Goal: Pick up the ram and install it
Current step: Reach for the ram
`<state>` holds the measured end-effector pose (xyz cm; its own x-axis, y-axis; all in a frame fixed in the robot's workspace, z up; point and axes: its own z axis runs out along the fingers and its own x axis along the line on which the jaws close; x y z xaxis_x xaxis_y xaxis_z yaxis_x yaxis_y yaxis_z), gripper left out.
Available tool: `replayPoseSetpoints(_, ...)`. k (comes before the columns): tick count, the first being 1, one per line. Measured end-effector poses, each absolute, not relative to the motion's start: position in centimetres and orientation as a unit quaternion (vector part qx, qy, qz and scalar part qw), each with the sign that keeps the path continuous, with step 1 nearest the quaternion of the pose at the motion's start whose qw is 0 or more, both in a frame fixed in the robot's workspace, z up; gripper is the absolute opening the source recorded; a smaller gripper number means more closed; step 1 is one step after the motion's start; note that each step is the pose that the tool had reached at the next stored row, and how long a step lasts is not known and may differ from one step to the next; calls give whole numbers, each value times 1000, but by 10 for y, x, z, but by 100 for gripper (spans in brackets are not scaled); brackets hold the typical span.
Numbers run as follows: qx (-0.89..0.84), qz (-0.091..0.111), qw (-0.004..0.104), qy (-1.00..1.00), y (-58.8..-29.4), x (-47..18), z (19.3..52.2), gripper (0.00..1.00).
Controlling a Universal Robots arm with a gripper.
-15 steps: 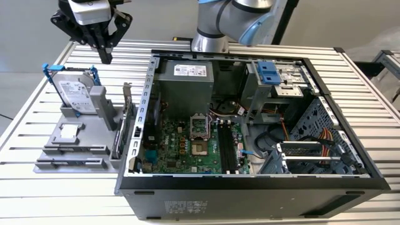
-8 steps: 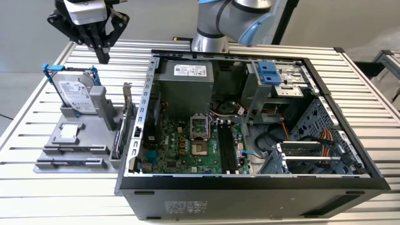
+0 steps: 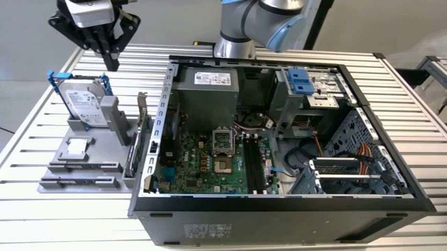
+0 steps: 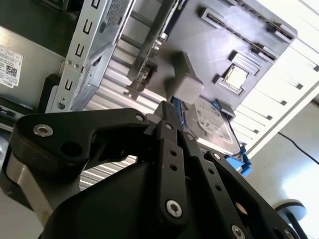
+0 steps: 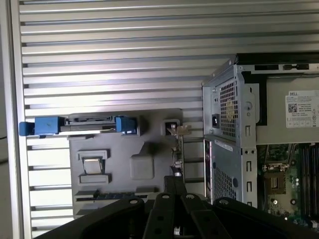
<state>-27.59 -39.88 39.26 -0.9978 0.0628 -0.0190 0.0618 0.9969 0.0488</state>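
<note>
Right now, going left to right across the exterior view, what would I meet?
Silver boxy hard drive with blue rails → large green motherboard → blue plastic drive-bay latches → thin orange cables.

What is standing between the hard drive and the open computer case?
In the exterior view: a gray post and an upright card with a metal bracket, between the hard drive and the case.

Arm (image 3: 260,21) raised, gripper (image 3: 112,64) pointing down, fingers (image 5: 174,185) seemingly pressed together, empty
</note>
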Motion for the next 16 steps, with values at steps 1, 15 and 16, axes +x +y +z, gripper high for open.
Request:
replayPoseSetpoints(1, 31, 24, 10, 999, -399, -277, 393, 0)
replayPoseSetpoints(15, 31, 24, 10, 999, -399, -287, 393, 0)
replayPoseSetpoints(16, 31, 24, 10, 999, -399, -288, 393, 0)
